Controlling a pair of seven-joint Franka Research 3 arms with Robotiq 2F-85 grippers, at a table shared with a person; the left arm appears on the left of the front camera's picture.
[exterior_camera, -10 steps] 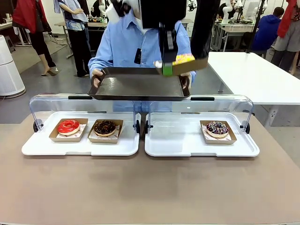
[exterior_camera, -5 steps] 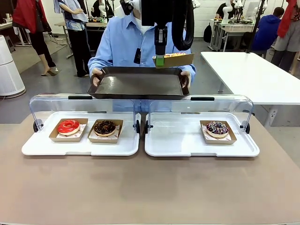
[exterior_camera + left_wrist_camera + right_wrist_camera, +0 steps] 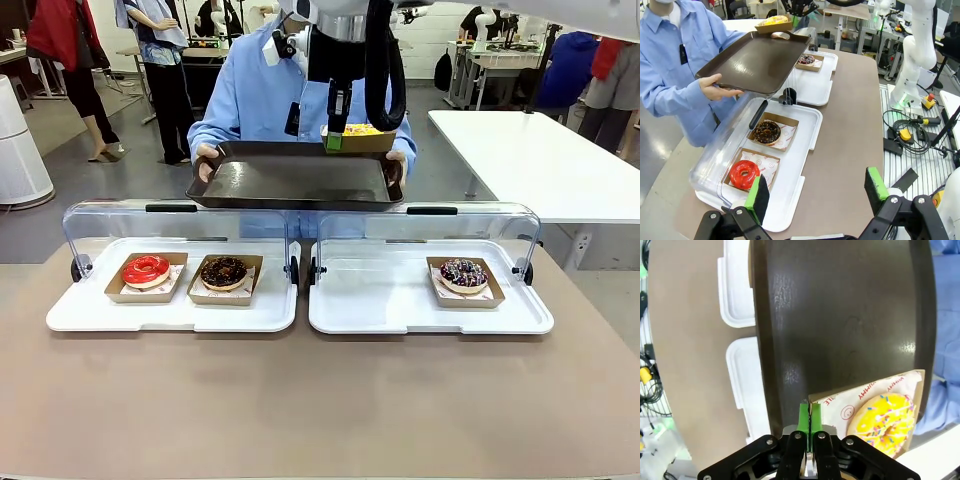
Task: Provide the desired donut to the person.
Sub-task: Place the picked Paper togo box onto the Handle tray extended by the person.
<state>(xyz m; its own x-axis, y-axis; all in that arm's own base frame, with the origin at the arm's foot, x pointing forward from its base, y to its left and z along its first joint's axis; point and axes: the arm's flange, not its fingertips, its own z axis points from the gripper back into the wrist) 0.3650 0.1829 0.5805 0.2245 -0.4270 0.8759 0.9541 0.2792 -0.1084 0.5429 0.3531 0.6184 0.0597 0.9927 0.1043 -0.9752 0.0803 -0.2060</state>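
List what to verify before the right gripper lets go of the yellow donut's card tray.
1. Right gripper grip: ok, shut on the edge of the card tray.
2. Yellow sprinkled donut seated in the card tray: ok.
3. Card tray over the serving tray: ok, above the corner nearest the person.
4. Card tray resting on the serving tray: cannot tell, contact is not visible.
5. Person's hands holding the serving tray: ok, one at each end.
6. Left gripper clear of the handover: ok, open, on the robot's side of the table.
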